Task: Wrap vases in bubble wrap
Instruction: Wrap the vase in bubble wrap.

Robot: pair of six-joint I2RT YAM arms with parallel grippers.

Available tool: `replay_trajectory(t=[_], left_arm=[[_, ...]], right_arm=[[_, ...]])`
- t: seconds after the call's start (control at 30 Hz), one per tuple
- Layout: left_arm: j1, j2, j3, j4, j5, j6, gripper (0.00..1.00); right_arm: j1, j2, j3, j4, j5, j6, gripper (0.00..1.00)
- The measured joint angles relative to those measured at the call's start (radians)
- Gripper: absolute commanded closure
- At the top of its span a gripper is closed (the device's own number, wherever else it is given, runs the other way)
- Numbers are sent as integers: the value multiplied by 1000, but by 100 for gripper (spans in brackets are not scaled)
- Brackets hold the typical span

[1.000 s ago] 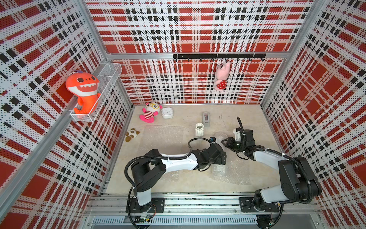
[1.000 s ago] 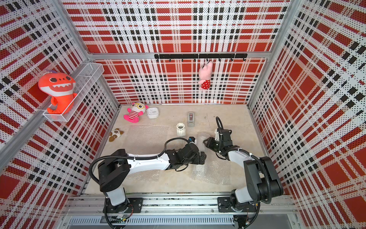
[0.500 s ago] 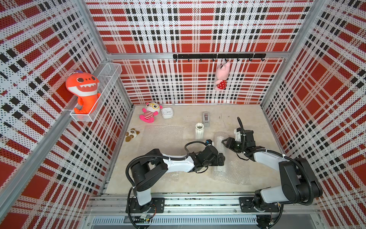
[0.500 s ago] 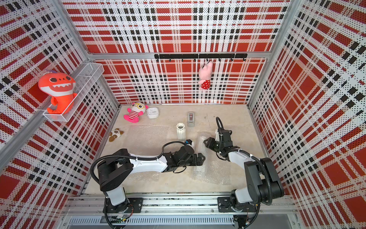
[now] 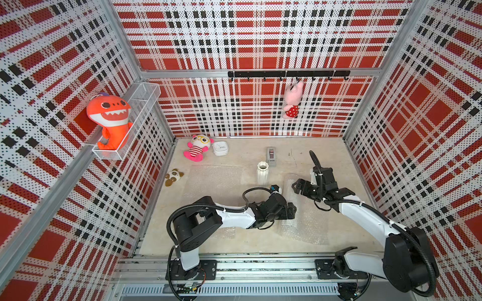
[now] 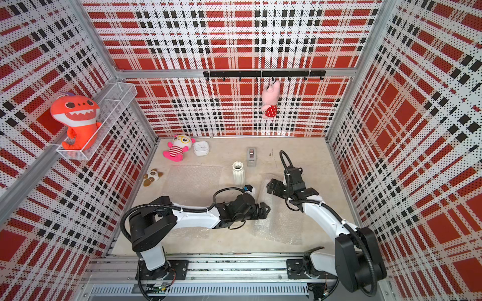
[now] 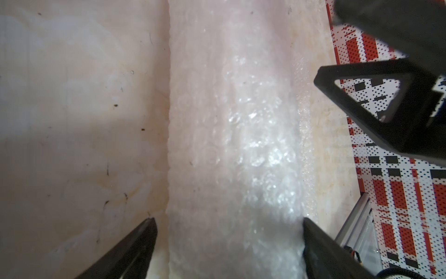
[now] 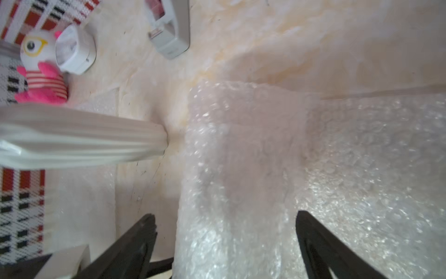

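Fingers of the left gripper (image 7: 228,228) and right gripper (image 8: 225,222) are spread, straddling the roll (image 7: 231,125) of wrap on the worktop (image 5: 260,241) without pinching it. One vase (image 5: 262,173) stands upright beside a flat sheet (image 5: 214,179). Close both grips evenly on the roll so it cannot unwind.

We see a beige tabletop (image 5: 326,156); at its back sit a pink plush (image 5: 197,148), white box (image 5: 220,148) and tape dispenser (image 5: 271,156); nearer stand an upright vase (image 5: 262,173), a panda plush (image 5: 174,176), a flat bubble wrap sheet (image 5: 214,179) and a rolled bubble wrap sheet (image 5: 305,219).
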Motion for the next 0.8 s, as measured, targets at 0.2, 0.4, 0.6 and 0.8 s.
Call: replay_trajectory(t=[0.2, 0.4, 0.6, 0.8], left_arm=[[-8, -4, -38, 65, -3, -3, 9], [-10, -8, -61, 104, 0, -2, 9], [-12, -19, -77, 116, 5, 7, 8], [-14, -20, -83, 128, 16, 25, 6]], right_arm=[[45, 46, 3, -5, 37, 90, 0], [47, 107, 21, -3, 57, 143, 0], [49, 164, 42, 4, 53, 151, 0], [49, 243, 66, 10, 34, 150, 0]])
